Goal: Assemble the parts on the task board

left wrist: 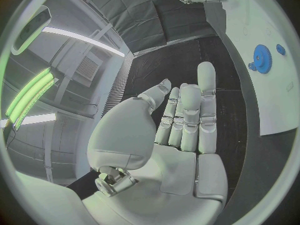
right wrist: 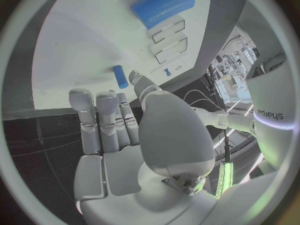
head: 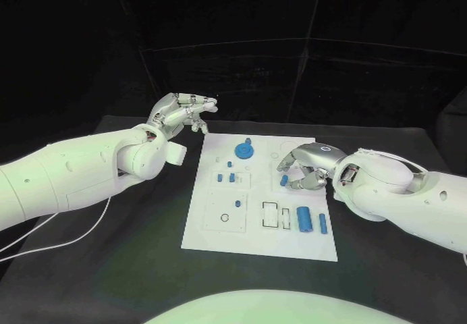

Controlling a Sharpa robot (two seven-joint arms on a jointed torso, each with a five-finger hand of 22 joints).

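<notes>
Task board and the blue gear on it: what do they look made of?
Task board: looks like a rigid white plastic or coated plate, matte, with flat even colour and crisp cut-out recesses. Could be painted metal; the look leaves it open.
Blue gear: probably moulded or printed plastic, with uniform saturated blue, no metallic glint, and teeth along its rim.

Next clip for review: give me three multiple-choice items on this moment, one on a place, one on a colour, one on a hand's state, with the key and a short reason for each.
1. Where does the gear lie?
A. near the task board's far edge
B. on the black table beside the board
C. in the left hand

2. What colour are the two cylinders at the board's near right?
A. red
B. blue
C. yellow

3. What is the left hand doing?
A. gripping the gear
B. pressing on the board
C. holding nothing, fingers extended

Key: 1 A, the gear sits on the white plate at its far end. 2 B, both show blue. 3 C, the left wrist view shows a bare palm and straight fingers.
</notes>
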